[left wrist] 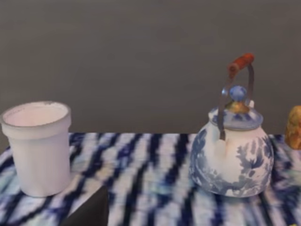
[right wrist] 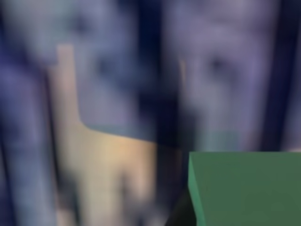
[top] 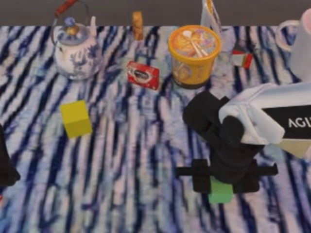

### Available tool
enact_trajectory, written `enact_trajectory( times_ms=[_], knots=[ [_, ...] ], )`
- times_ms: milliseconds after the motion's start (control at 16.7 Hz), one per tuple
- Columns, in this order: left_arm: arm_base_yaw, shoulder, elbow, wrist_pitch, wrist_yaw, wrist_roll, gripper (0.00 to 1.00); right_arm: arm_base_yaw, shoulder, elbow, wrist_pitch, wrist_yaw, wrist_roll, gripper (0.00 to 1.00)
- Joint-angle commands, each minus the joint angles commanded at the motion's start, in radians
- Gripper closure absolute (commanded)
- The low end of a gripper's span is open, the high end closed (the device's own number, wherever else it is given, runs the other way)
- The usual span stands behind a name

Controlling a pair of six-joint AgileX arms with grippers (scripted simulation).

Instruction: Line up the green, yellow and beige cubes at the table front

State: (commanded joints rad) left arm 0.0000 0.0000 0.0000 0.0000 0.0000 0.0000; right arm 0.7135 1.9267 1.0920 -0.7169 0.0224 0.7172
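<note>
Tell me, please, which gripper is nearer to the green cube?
Right. The right gripper sits directly over the green cube, which shows just below it. The left gripper is parked at the table's left edge, far away.

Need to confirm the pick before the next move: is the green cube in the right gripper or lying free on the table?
Cannot tell. The right gripper sits directly over the green cube, whose edge shows below it, but its fingers are hidden.
</note>
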Motion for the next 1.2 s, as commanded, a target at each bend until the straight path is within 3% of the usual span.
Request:
enact_trajectory(
  times_ms=[720, 1200],
  knots=[
    [0.0, 0.0, 0.0, 0.0, 0.0, 0.0, 0.0, 0.0, 0.0, 0.0, 0.0, 0.0, 0.0, 0.02],
    [0.0, 0.0, 0.0, 0.0, 0.0, 0.0, 0.0, 0.0, 0.0, 0.0, 0.0, 0.0, 0.0, 0.0]
  ],
)
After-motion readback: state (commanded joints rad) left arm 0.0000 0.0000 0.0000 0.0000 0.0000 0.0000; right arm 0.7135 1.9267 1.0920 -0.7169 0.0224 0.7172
